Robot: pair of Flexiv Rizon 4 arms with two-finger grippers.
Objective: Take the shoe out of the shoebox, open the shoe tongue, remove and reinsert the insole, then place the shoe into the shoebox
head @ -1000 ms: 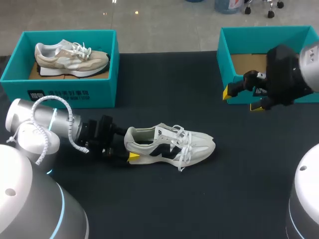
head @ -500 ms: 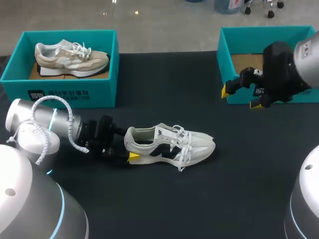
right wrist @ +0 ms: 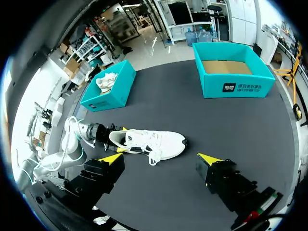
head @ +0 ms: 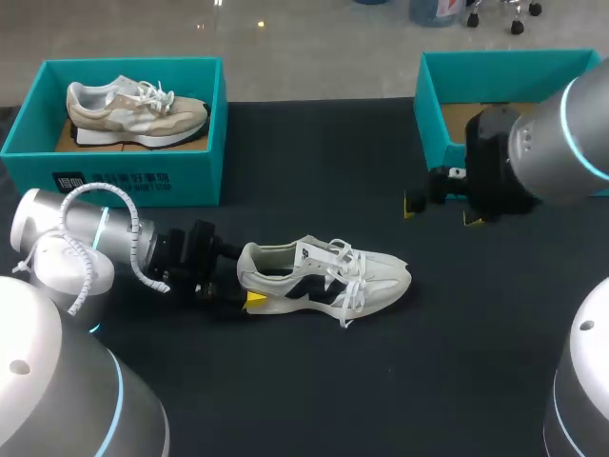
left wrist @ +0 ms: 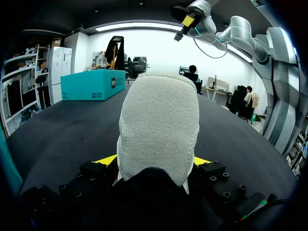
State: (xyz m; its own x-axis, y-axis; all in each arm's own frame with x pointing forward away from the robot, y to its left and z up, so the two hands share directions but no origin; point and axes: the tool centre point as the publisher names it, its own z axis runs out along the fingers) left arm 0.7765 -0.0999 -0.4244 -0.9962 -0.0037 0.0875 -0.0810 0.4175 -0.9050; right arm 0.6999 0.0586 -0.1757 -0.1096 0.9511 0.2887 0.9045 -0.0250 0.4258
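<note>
Head view, white shoe [head: 324, 274]: it stands on its sole on the dark desk [head: 314, 381], near the middle and a little toward the left edge, outside both boxes. The toe points to the right edge and the laces hang loose.
Left gripper [left wrist: 154, 162]: low at the heel of the white shoe. In the left wrist view the heel fills the gap, and the yellow fingers [left wrist: 107, 160] press it from both sides.
Right gripper [right wrist: 160, 159]: in the air above the desk, just in front of the empty shoebox [head: 504, 74]. Its fingers are wide apart and hold nothing.
Empty shoebox: teal, at the far right corner, its brown cardboard floor visible.
Second shoebox [head: 114, 171]: teal, at the far left corner, with a beige shoe [head: 133, 109] inside.
</note>
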